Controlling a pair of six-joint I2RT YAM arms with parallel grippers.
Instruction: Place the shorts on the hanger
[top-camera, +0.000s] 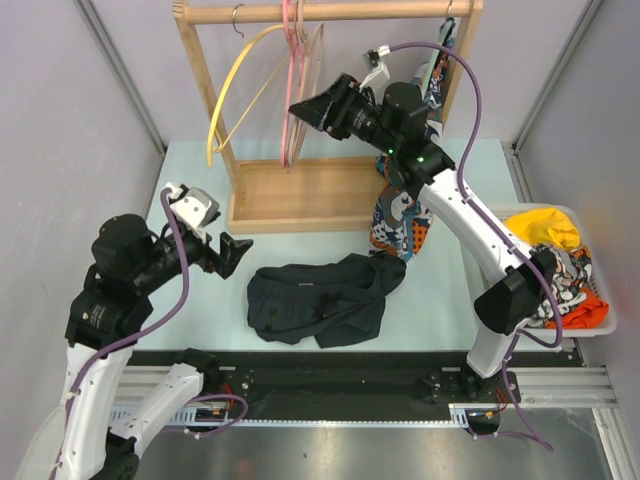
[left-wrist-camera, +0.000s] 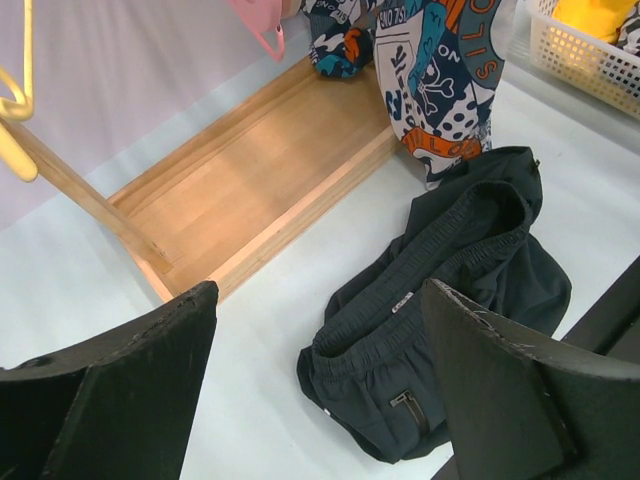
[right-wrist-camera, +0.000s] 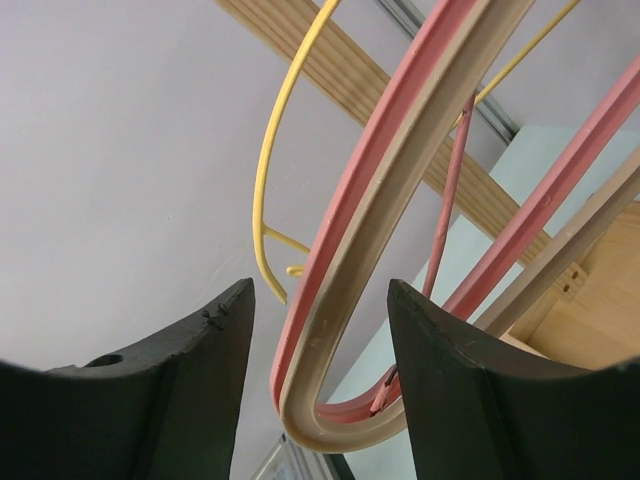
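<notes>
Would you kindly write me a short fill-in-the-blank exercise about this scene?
The shorts lie on the ____.
The right gripper has its fingers either side of the tan ____.
The left gripper is ____, not shut.
The yellow cloth lies in the white ____.
Answers: table; hanger; open; basket.

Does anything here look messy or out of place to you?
Yes. The dark shorts lie crumpled in a heap on the table, and the patterned garment sags from the wooden rack down onto the tabletop.

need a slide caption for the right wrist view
Open right end effector bracketing the curved end of the tan hanger, pink hanger alongside, yellow hanger behind
</notes>
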